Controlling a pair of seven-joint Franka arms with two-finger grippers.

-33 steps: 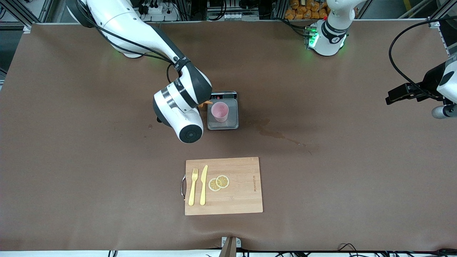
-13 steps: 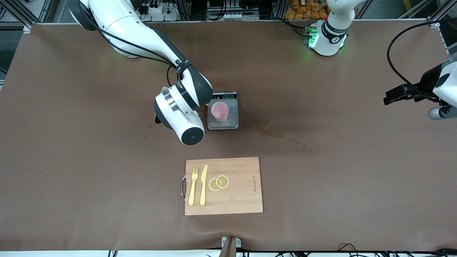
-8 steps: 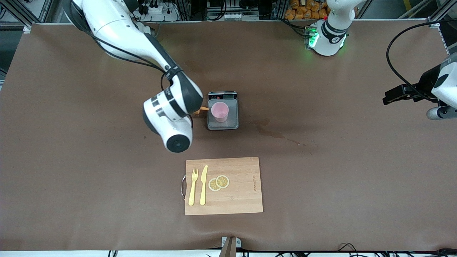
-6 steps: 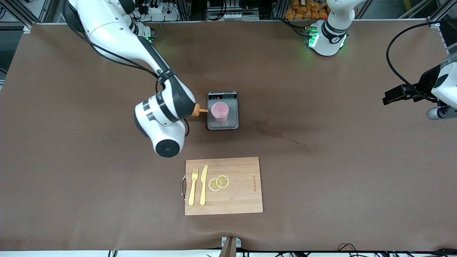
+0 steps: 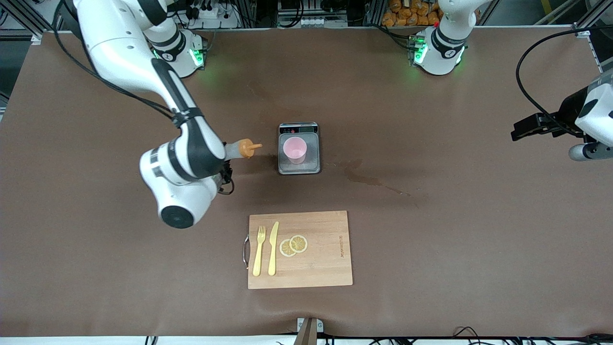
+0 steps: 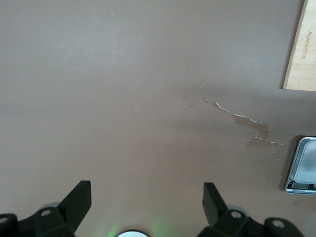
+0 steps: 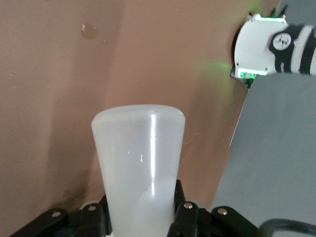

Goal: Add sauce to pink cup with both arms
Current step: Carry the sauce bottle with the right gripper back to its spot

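Since the earlier frames my right arm has pulled away from the pink cup [image 5: 294,148]. Before, the orange nozzle was at the cup's rim; now the sauce [image 5: 241,149] is in the left-centre of the front view, well apart from the cup, over bare bench [image 5: 431,239]. The bottle lies almost level, with the nozzle pointing toward the cup. I judge that the pouring step is finished and the bottle is going away to be put down.

My right fingers [image 7: 140,217] grip the sauce at its lower body, as the right wrist view shows. My left fingers [image 6: 145,197] are wide open and hold nothing; this arm waits at the right edge of the front view, over the bench.

The pink cup stands upright on the grey scale [image 5: 299,165], in the middle of the front view. Below it lies the cutting board [image 5: 325,268] with a fork, a knife and lemon slices.

Some things I cannot see well. My right forearm hides the fingers and most of the bottle in the front view. How much sauce is in the cup I cannot tell. A wet stain [image 5: 368,179] is beside the scale.
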